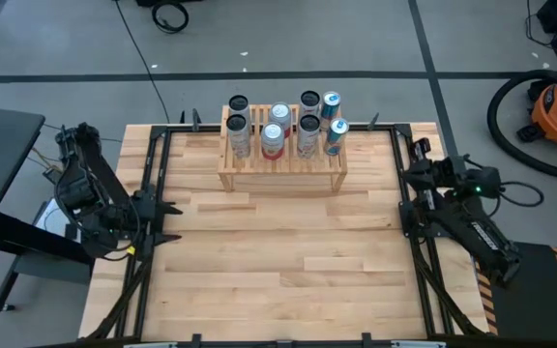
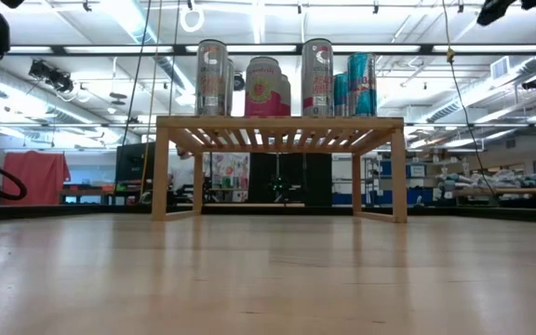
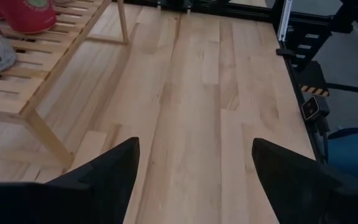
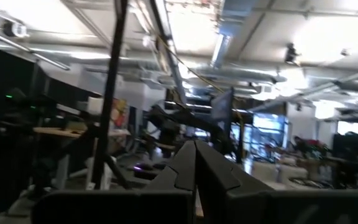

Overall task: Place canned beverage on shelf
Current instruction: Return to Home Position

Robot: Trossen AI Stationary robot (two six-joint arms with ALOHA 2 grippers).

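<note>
Shelf (image 1: 283, 172) sits lengthwise along the counter's (image 1: 288, 261) far edge, cans (image 1: 273, 135) upright on top. Left gripper (image 3: 196, 142), left edge, fingers spread, empty; right gripper (image 4: 194, 146), right edge, fingers closed, empty.

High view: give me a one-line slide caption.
Eight cans stand in pairs on the wooden shelf at the table's back edge; left arm rests at the left side, right arm is moving at the right side.

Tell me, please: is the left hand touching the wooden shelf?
Apart. The high view shows bare table between the open left hand and the shelf.
</note>
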